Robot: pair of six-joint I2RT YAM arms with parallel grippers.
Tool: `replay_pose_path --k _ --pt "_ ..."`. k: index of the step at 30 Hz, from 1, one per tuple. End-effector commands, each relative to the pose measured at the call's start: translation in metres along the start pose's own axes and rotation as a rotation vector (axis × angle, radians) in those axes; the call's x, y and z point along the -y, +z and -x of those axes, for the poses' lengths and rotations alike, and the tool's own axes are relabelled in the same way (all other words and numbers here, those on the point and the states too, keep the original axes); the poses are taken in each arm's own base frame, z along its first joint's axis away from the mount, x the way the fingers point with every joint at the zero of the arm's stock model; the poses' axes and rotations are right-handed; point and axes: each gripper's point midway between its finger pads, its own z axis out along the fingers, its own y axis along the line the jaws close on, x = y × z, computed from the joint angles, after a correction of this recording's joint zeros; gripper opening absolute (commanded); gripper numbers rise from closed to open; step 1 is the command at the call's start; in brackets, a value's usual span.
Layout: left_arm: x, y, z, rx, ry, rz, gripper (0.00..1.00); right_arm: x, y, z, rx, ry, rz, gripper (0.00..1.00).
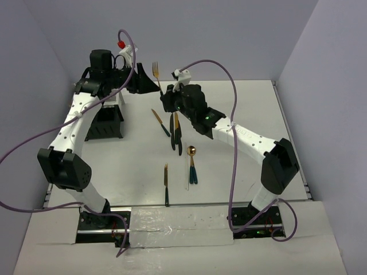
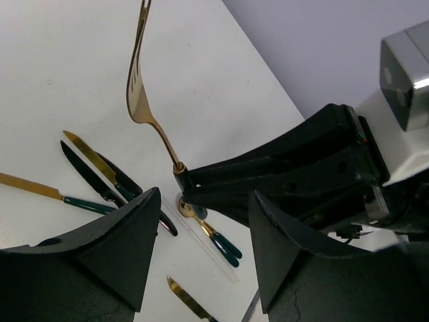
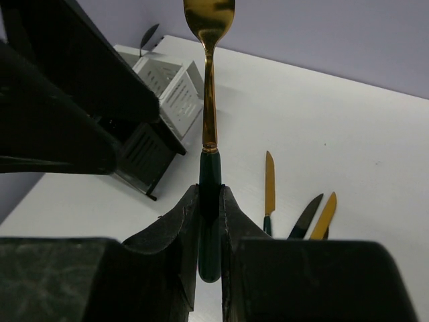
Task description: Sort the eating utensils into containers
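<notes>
- Closest to my right wrist lens, the right claw (image 3: 210, 194) is pinched narrow on the dark green handle of a slim fork with a gold neck and head (image 3: 210, 134). The fork stands upright and runs off the top of the frame.
- From overhead, that fork sits in the upper middle of the frame, tines pointing to the back wall, lifted off the white table (image 1: 252, 97).
- I count eight utensils in the top view. One is the held fork.
- Four gold- or dark-bladed knives (image 1: 177, 130) lie close together at centre.
- Two gold-bowled spoons with teal handles lie lower, just beside a thin white stick (image 1: 187, 175).
- One lone gold-bladed knife (image 1: 166, 184) lies lower centre.
- I see one black cutlery caddy with perforated silver panels (image 3: 175, 100), at the left of the table.
- My left claw (image 2: 206, 194) is spread wide and grips nothing. In its own view the fork's base shows between its fingers.
</notes>
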Motion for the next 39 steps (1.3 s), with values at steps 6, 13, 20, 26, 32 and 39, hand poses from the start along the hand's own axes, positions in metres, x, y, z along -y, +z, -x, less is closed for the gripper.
replay_pose_path --k 6,13,20,26,32,39 --pt "-0.012 0.014 0.019 0.072 0.001 0.075 0.60 -0.035 -0.009 0.053 0.142 -0.004 0.083 0.00" --pt "-0.020 0.022 0.018 0.073 0.015 0.119 0.51 -0.042 -0.014 0.060 0.155 -0.005 0.097 0.00" --pt "-0.021 0.025 0.009 0.049 -0.006 0.131 0.27 -0.040 -0.006 0.056 0.140 -0.019 0.078 0.00" --pt "-0.023 0.019 0.012 0.053 0.014 0.163 0.00 -0.036 0.003 0.040 0.089 -0.015 0.075 0.01" --pt "-0.070 -0.016 0.020 0.118 -0.042 0.284 0.00 -0.021 0.010 0.024 0.008 0.039 0.027 0.68" --pt "-0.174 -0.154 0.050 0.331 0.024 0.690 0.00 0.005 -0.010 -0.005 -0.040 0.035 -0.044 0.74"
